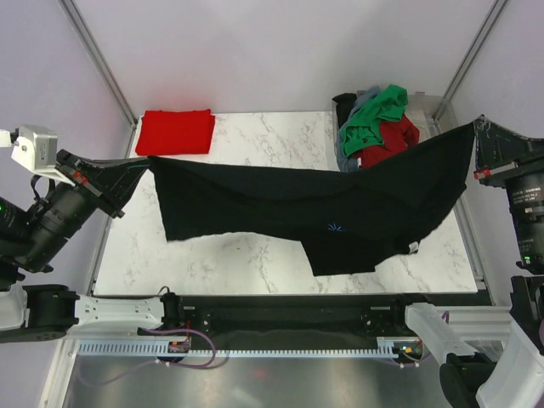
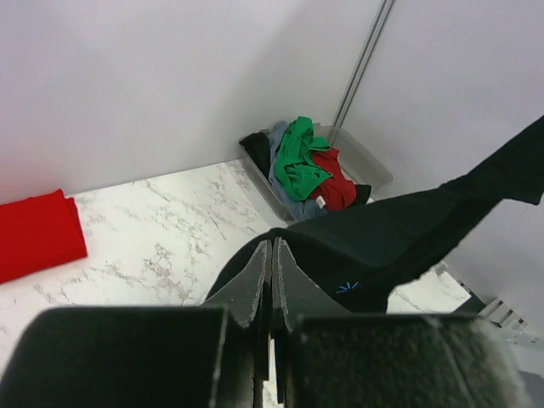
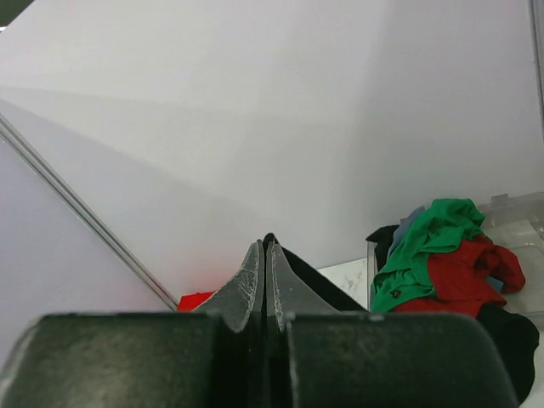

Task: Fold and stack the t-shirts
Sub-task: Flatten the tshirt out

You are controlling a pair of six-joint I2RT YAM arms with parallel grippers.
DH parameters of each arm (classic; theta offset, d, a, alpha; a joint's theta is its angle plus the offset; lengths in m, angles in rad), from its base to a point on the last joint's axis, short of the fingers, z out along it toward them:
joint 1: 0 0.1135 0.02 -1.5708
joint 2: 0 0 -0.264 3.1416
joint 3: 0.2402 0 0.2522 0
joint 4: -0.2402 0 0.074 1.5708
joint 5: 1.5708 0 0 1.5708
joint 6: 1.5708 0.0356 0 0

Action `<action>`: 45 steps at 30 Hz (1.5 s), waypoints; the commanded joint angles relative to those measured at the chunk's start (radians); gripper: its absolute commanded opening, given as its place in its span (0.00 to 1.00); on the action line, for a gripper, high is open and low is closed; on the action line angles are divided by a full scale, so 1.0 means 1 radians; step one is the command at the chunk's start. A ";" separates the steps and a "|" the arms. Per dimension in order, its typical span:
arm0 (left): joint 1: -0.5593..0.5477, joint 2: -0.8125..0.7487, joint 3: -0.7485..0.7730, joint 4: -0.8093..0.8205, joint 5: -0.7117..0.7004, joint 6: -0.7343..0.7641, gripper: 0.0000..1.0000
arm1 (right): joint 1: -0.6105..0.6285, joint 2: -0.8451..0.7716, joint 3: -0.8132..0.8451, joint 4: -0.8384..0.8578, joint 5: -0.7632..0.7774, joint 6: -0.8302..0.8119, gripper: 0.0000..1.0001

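Note:
A large black t-shirt (image 1: 323,200) with a tiny blue chest mark (image 1: 332,227) hangs stretched above the table between both arms. My left gripper (image 1: 146,161) is shut on its left end; in the left wrist view the pinched gripper (image 2: 272,246) has black cloth (image 2: 399,229) running off to the right. My right gripper (image 1: 476,127) is shut on its right end, held higher; the right wrist view shows the pinched gripper (image 3: 265,244) with cloth (image 3: 319,285) behind it. A folded red t-shirt (image 1: 176,131) lies at the table's back left.
A clear bin (image 1: 425,106) at the back right holds a heap of green (image 1: 376,115), red (image 1: 393,140), grey-blue and black shirts. The white marble table (image 1: 212,255) has metal frame posts at its back corners. A cable rail runs along the near edge.

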 commanded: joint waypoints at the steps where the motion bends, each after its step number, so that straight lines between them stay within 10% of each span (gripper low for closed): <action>1: 0.004 0.016 0.017 0.058 0.048 0.147 0.02 | 0.012 -0.021 0.012 0.043 0.068 0.005 0.00; 20: 0.036 -0.185 -0.027 0.208 0.188 0.242 0.02 | 0.038 -0.144 0.118 0.244 0.051 -0.060 0.00; 28: 0.035 -0.047 -0.233 0.346 -0.209 0.472 0.02 | 0.026 0.037 0.025 0.360 -0.167 0.061 0.00; 32: 0.062 0.035 -0.475 0.696 -0.366 0.757 0.02 | 0.017 0.242 -0.088 0.335 -0.245 0.129 0.00; 39: 0.610 0.218 -0.575 0.576 0.038 0.397 0.02 | 0.261 0.584 -0.146 0.330 0.018 -0.063 0.00; 45: 1.163 0.506 -0.536 0.613 0.442 0.172 0.02 | 0.271 1.092 0.185 0.252 0.291 0.000 0.00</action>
